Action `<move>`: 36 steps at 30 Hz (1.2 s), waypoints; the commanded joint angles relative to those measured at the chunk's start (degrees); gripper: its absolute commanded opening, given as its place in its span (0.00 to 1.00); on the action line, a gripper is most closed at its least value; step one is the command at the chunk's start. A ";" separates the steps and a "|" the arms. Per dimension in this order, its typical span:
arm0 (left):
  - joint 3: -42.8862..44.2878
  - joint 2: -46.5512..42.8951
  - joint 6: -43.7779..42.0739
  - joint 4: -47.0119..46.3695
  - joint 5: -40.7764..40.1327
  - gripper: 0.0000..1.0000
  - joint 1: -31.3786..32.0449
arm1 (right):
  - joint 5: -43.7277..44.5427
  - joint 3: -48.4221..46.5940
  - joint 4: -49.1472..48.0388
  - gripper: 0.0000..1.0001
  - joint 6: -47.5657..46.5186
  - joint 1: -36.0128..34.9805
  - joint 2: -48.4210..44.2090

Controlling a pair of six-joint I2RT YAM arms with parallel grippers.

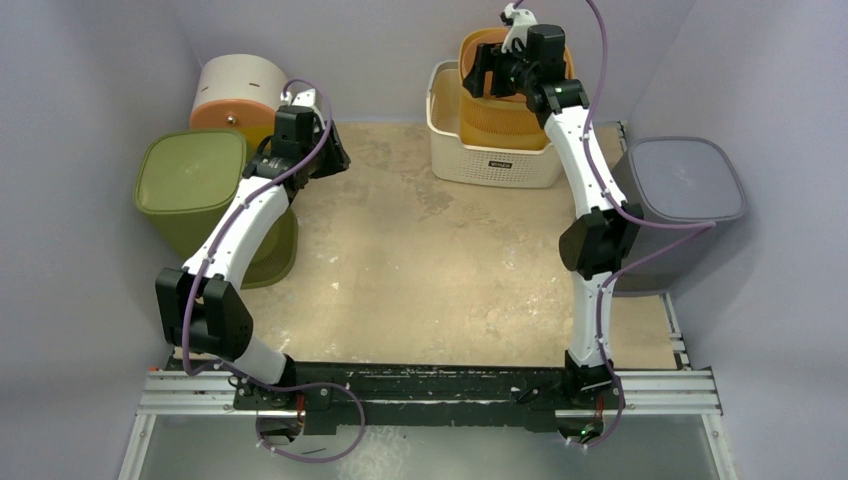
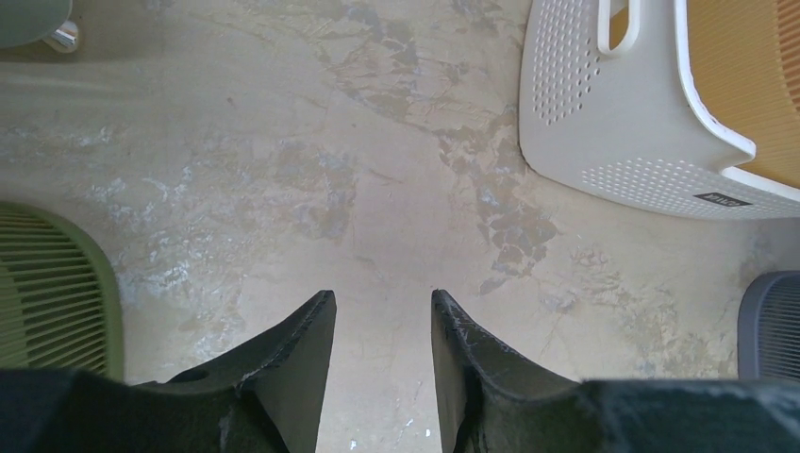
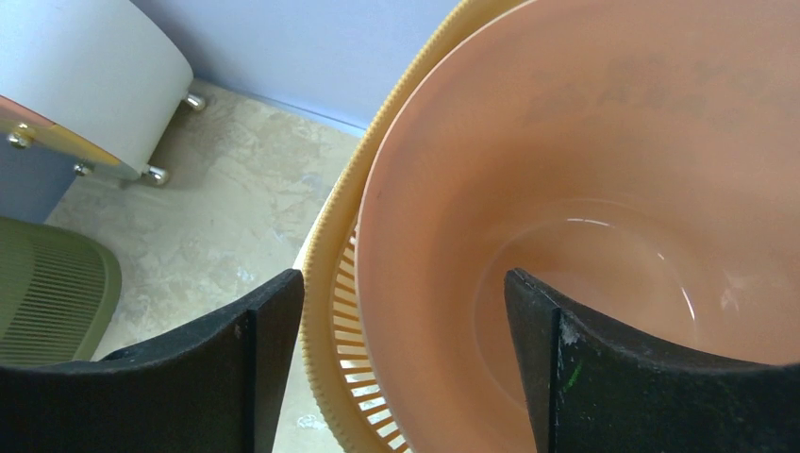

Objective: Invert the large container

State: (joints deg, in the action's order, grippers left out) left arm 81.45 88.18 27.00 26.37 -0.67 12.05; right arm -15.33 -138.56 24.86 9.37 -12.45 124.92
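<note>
**Right tool straddling the basket rim, left one just hanging over the desk**

Top view: it's a small booth with pale lilac walls (image 1: 380, 40) on three sides. The desk (image 1: 420, 260) is a beige board, scuffed and blotchy, with a metal rail (image 1: 430, 392) along the near edge. The large container (image 1: 500, 122), a yellow-orange slatted basket, sits tilted inside a white perforated basket (image 1: 490, 160) at the far side, right of centre. The right tool (image 1: 497, 72) is up at its rim. There's a green bin (image 1: 190, 180) on the left, a white drum (image 1: 238, 80) lying on its side behind it, and a grey bin (image 1: 680, 180) on the right. The left tool (image 1: 330, 160) hangs over the desk just beside the green bin.

Left wrist: the left tool (image 2: 382, 297) has its fingers a little way apart with nothing between them. Below it is bare desk (image 2: 283, 142), all grey stains and worn patches. The green bin (image 2: 47, 293), white basket (image 2: 604, 123) and a corner of the grey bin (image 2: 769, 326) show at the edges.

Right wrist: the right tool (image 3: 404, 278) is spread wide. One finger is outside the large container (image 3: 338, 236) and the other is down inside a peach tub (image 3: 613, 142) nested in it. Both walls sit in the gap but aren't pinched, since the inner finger stands clear of the tub. Can't tell if the outer finger touches the rim. Past it you see stained desk (image 3: 236, 208), lilac wall (image 3: 311, 47), the drum (image 3: 85, 66) and the green bin (image 3: 47, 293).
</note>
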 commanded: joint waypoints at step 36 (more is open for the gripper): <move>2.84 -2.01 -0.59 1.03 0.67 0.40 -0.19 | -2.54 3.21 -9.49 0.77 3.19 0.70 -5.00</move>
State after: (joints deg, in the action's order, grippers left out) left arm 81.93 88.14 27.40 28.42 -0.45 12.03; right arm -18.74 -134.98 18.68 11.66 -11.05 124.77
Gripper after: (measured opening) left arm 0.397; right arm 0.768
